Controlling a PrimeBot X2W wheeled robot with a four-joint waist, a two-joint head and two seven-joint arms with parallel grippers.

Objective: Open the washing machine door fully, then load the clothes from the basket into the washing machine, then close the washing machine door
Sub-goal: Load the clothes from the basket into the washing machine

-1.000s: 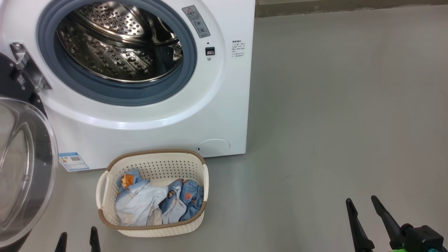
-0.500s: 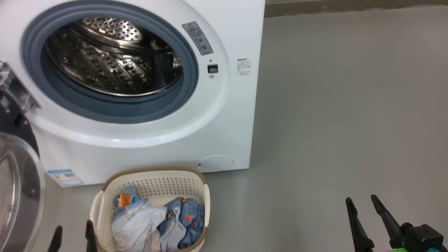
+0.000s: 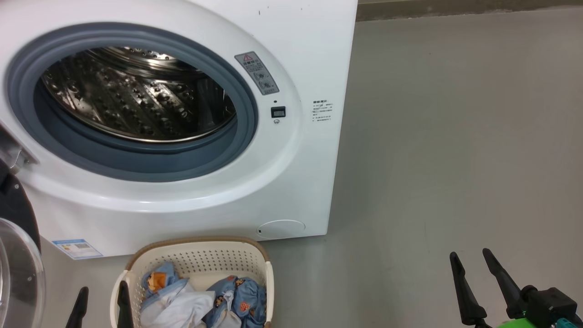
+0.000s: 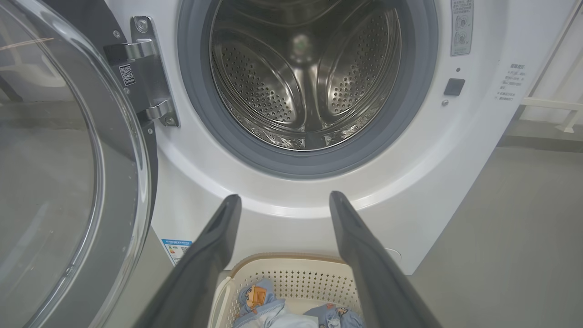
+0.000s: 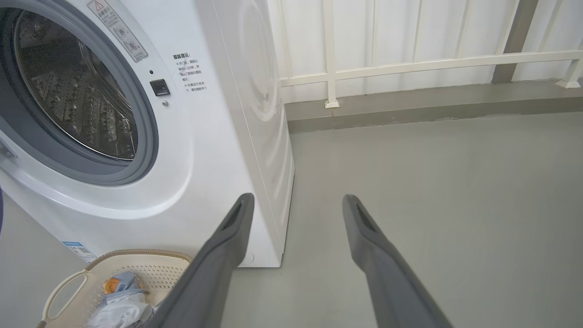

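Note:
The white washing machine (image 3: pixel 291 191) stands with its steel drum (image 3: pixel 136 105) bare behind a grey-blue seal. Its door (image 4: pixel 68 182) hangs swung out to the left on a metal hinge (image 4: pixel 145 77); the glass bowl (image 3: pixel 18 278) shows at the head view's left edge. In front sits the cream basket (image 3: pixel 200 255) with blue and pale clothes (image 3: pixel 205 300) inside. My left gripper (image 3: pixel 102 298) is open, empty, just above the basket's left side. My right gripper (image 3: pixel 471 262) is open and empty over bare floor at the lower right. The basket (image 4: pixel 291 278) lies below the left fingers (image 4: pixel 214 246).
Grey floor (image 3: pixel 455 136) stretches to the right of the machine. A white railing (image 5: pixel 410 64) and a low kerb (image 5: pixel 432 109) run behind it. A blue sticker (image 3: pixel 75 248) marks the machine's lower left front.
I have driven closer, so the machine and basket sit lower in the picture. Both grippers stay open and move along with me.

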